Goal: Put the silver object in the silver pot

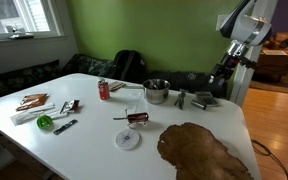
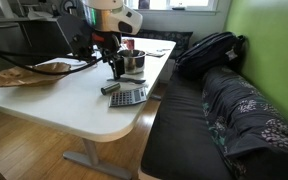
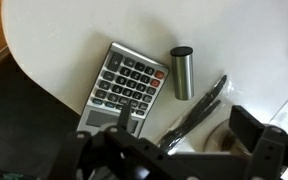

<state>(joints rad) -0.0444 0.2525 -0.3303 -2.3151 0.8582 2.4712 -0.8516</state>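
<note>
This is looking like a lived-in home, a dining or living room. A green wall (image 1: 154, 30) is running behind a white table (image 1: 89, 145), and a window (image 1: 19, 18) is letting in daylight. A dark couch (image 2: 184, 140) is wrapping around the table's corner in both exterior views, carrying a backpack (image 2: 209, 50) and a crumpled blanket (image 2: 244, 110). A wood floor (image 2: 24, 140) is showing below. Household clutter is lying on the table: a pot (image 1: 156, 92), a can (image 1: 104, 90), a calculator (image 2: 127, 96). Past the wall's end, brown furniture (image 1: 279, 60) is standing in a further room
</note>
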